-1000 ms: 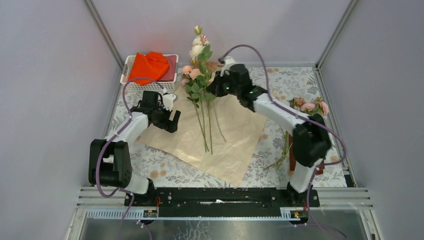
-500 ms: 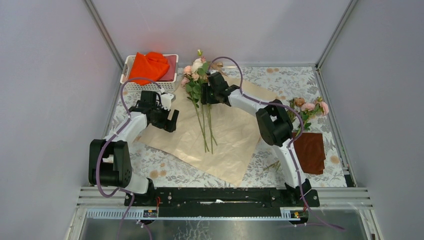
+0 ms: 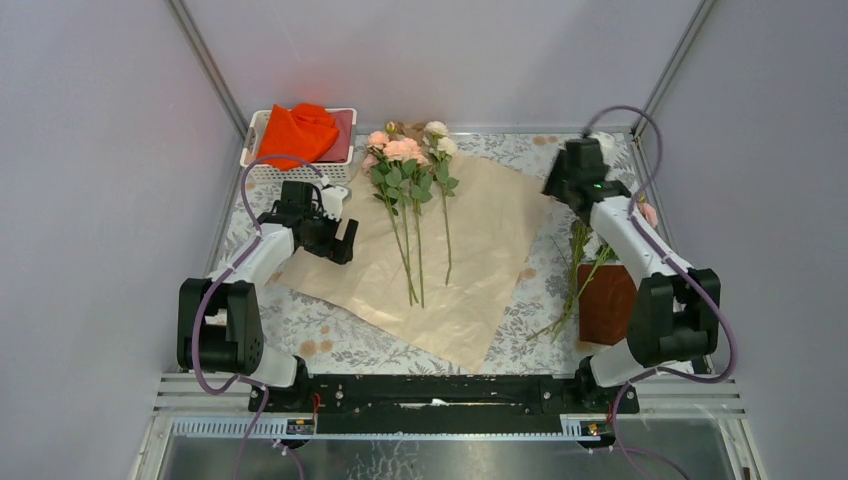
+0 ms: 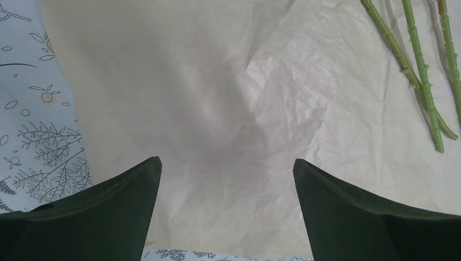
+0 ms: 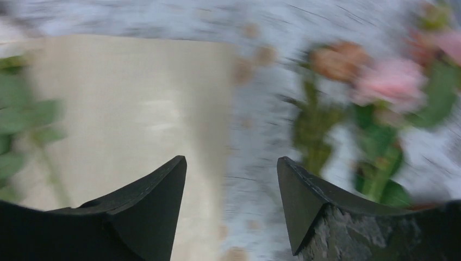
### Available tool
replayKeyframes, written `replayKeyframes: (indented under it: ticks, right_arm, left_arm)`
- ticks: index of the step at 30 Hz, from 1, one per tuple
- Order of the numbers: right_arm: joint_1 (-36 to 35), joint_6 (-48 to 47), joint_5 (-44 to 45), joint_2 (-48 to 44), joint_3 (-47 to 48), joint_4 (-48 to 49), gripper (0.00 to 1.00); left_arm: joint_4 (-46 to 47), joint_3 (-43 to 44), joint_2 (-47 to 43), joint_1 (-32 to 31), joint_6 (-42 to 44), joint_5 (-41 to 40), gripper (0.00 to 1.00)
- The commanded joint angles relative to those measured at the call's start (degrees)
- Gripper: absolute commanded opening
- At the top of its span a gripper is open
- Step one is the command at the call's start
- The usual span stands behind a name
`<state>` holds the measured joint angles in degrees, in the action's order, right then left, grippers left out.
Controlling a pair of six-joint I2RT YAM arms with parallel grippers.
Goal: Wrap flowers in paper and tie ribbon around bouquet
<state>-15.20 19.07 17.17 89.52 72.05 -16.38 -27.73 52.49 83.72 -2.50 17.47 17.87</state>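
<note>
The paper lies flat in the middle of the top view, a large peach-tan sheet turned like a diamond on the grey leaf-patterned mat; its surface is softly creased and its lower corner points toward the bottom of the frame. The flowers lie across the paper's left half; pink, peach and cream blooms cluster at the sheet's upper edge, above centre of the frame, with small green leaves under them; thin green stems run down toward the middle of the sheet, loose and unwrapped.

The left gripper hangs over the paper's left corner, left of centre; in its wrist view the jaws stand wide apart with only bare paper between them, and stem ends show at upper right. The right gripper is at the upper right, off the paper; its wrist view is blurred, yet the jaws are apart and empty.

A second bunch lies at right beside a dark red-brown cloth; a basket at upper left holds an orange-red cloth.
</note>
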Motion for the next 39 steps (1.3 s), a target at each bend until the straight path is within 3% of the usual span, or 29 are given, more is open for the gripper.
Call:
replayKeyframes:
  ticks: [1,4,7,14,20,25,27,28,36,39]
  right_arm:
    - [11.37,5.11,-1.01,-1.27,-12.72,-3.62,0.71]
    - [17.28,4.86,-6.14,-0.98,-17.32,-0.61,0.72]
    - [18.69,3.17,-7.52,1.89,-16.87,-0.88,0.7]
    - [18.81,1.5,-8.94,8.0,-14.36,-2.06,0.48]
    - [18.8,-2.08,-8.76,11.1,-10.9,-4.15,0.41]
    - [18.81,-3.11,-14.3,14.19,-8.67,-4.08,0.22]
    - [18.81,-3.28,-15.27,14.26,-7.67,-4.24,0.05]
    - [18.81,-3.69,-15.54,13.96,-6.85,-4.58,0.0]
    - [18.04,-6.19,-9.64,-0.86,2.38,-9.81,0.0]
    - [12.47,-5.09,-10.5,-7.8,3.7,-6.73,0.0]
  left_arm:
    - [0.64,0.44,-0.76,0.57,-0.35,1.5,0.98]
    - [0.57,0.38,-0.5,0.57,-0.38,1.64,0.98]
    - [0.61,0.18,-0.49,0.56,-0.36,1.72,0.98]
    - [0.65,0.33,-0.16,0.57,-0.39,1.18,0.99]
    - [0.75,0.32,0.36,0.57,-0.39,0.93,0.98]
    - [0.6,0.41,0.68,0.57,-0.48,0.28,0.98]
    - [0.48,0.45,0.44,0.57,-0.43,0.23,0.98]
    - [0.45,0.42,0.33,0.57,-0.46,0.15,0.98]
    - [0.45,0.51,-0.09,0.56,-0.37,0.14,0.98]
    - [0.93,0.6,-0.18,0.57,-0.57,-0.28,0.98]
